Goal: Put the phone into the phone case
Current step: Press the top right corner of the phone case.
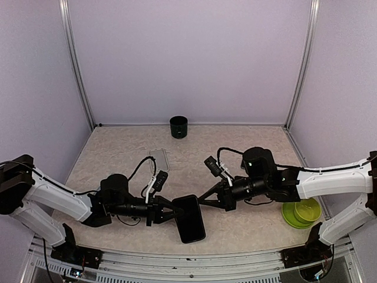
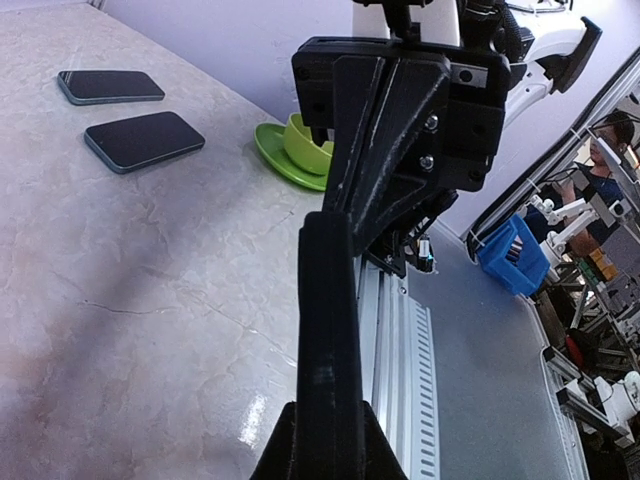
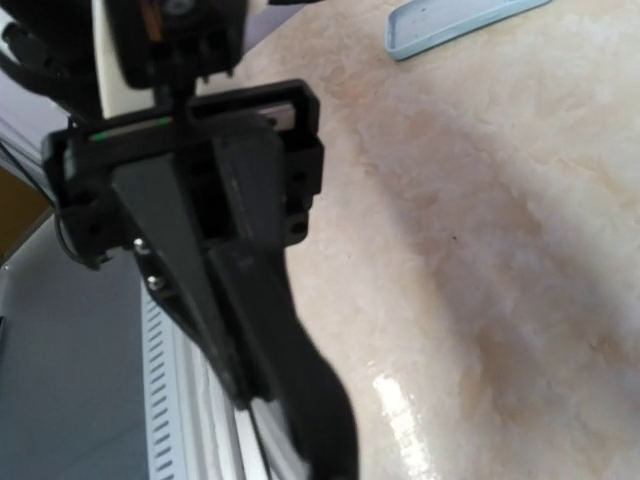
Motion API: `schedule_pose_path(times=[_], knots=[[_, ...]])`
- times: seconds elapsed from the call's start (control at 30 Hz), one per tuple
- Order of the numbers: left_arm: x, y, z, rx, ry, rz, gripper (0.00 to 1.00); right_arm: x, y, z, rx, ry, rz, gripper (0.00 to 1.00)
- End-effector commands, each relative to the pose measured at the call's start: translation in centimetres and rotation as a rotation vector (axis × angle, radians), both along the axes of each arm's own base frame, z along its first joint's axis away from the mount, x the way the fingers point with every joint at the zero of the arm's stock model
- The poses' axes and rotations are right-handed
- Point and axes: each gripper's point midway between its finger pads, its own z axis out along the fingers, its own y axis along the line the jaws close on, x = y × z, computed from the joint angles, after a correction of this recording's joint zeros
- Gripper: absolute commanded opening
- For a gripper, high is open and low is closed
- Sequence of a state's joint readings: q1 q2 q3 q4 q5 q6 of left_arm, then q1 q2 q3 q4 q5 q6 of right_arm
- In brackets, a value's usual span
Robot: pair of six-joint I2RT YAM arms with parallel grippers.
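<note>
left fingers [image 1: 164, 211] hold one black phone [image 1: 190, 219]; one clear case [image 1: 159, 159], one cup [image 1: 178, 127].

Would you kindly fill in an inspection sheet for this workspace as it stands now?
Surface: beige marbled tabletop; no spills seen.
Job's things: black slab phone held between the two grippers; pale blue plastic phone case lying flat behind it, empty.
Clutter: dark green cup at the back; lime green bowl on a matching plate at the right; one dark phone-like slab and a second slab near the bowl.
Grippers: left gripper shut on the phone's edge; right gripper shut at the opposite end, grip unclear.
Cables: black wrist cable looped above the left arm; another loop on the right arm.
Surroundings: lilac walls; blue bin outside.
</note>
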State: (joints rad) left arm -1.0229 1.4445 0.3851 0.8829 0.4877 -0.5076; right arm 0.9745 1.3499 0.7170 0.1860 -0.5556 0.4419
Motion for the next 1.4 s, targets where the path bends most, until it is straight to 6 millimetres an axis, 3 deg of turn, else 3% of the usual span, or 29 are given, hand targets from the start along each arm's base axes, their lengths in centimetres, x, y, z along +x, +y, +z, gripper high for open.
schedule_pose_path(times=[0.0,0.13,0.23,0.33,0.43,0.7,1.07,1.37], knots=[[-0.1,-0.5,1.6,-0.052,-0.049,-0.009,0.0,-0.8,0.3,0.8,0.031,-0.008,0.049,0.0],[0.1,-0.4,0.9,-0.03,-0.042,0.002,0.0,-1.9,0.1,2.0,0.09,-0.008,0.109,0.0],[0.0,-0.4,0.8,-0.029,-0.04,-0.002,0.0,-1.5,0.0,2.0,0.079,-0.011,0.087,0.0],[-0.2,-0.5,0.8,-0.03,-0.041,-0.009,0.0,-0.8,0.3,1.1,0.035,-0.003,0.066,0.21],[-0.3,-0.6,0.8,-0.029,-0.04,-0.015,0.0,-0.5,0.9,0.4,0.021,0.014,0.063,0.28],[-0.8,-0.8,0.6,-0.028,-0.035,-0.036,0.0,-0.6,1.2,0.3,0.03,0.02,0.081,0.23],[-0.9,-0.7,0.8,-0.034,-0.039,-0.04,0.0,1.7,-0.1,0.1,-0.024,-0.054,-0.07,0.34],[-1.0,-1.0,0.9,-0.044,-0.032,-0.054,0.0,-0.4,0.8,-0.2,0.016,0.011,0.06,0.4]])
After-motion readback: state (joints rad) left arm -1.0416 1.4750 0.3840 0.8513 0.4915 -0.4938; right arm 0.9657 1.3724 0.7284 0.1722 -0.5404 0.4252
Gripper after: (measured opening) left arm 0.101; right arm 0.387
